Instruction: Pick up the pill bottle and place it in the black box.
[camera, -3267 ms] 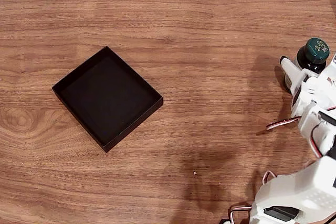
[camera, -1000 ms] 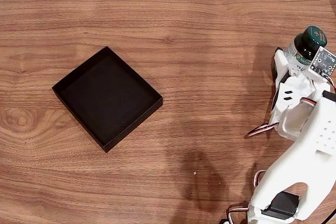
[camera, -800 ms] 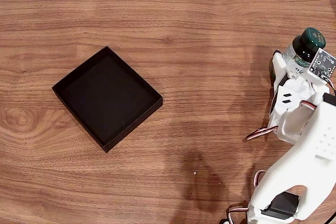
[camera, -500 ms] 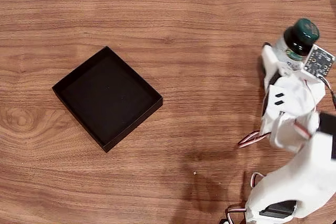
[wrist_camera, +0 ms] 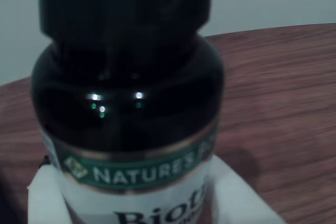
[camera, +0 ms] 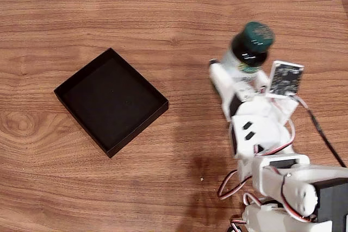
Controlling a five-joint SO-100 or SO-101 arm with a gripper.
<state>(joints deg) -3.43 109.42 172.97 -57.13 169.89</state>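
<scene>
The pill bottle (camera: 249,47), dark with a green cap and a pale label, hangs lifted above the wooden table at centre right of the fixed view, held upright with a slight tilt. My white gripper (camera: 239,77) is shut on its lower body. In the wrist view the pill bottle (wrist_camera: 128,103) looms close and dark, its green and white label band showing, with a white finger (wrist_camera: 44,198) at its lower left. The black box (camera: 111,100) lies flat and bare on the table to the left, well apart from the bottle.
The wooden table (camera: 174,14) spreads open between bottle and box. My white arm (camera: 272,150) with its servo cables rises from the lower right corner. A small circuit board (camera: 285,79) sits on the wrist. The table's far edge curves along the top.
My gripper has carried the bottle leftward from the table's right edge towards the middle, and the arm has swung and risen with it. The black box has stayed put.
</scene>
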